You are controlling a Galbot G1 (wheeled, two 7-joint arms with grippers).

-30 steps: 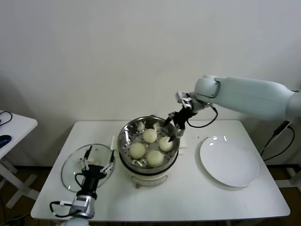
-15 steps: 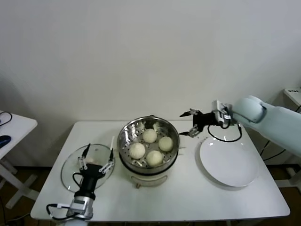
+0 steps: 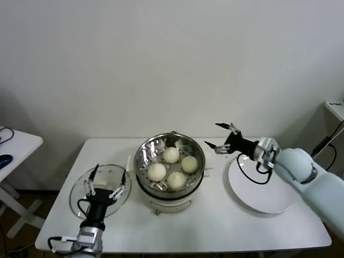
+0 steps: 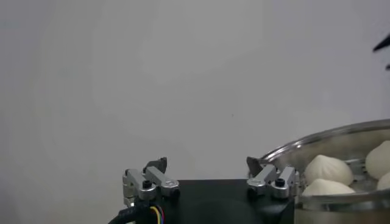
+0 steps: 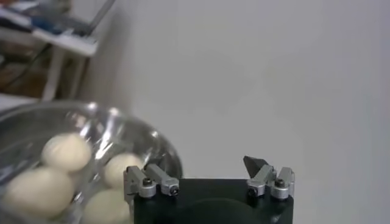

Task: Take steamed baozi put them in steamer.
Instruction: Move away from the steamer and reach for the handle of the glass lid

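Baozi (image 3: 171,155) all four nested in steamer (image 3: 141,161); right end effector (image 3: 222,137) spread empty at three o'clock, left end effector (image 3: 107,181) gaping over lid (image 3: 78,189).

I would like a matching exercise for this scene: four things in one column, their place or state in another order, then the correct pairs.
Things:
1. baozi
2. white plate
3. glass lid
4. right gripper

Places or states:
A. bare, right of the steamer
B. open, holding nothing
C. inside the steamer
D. flat on the table, left of the steamer

Pairs: 1-C, 2-A, 3-D, 4-B
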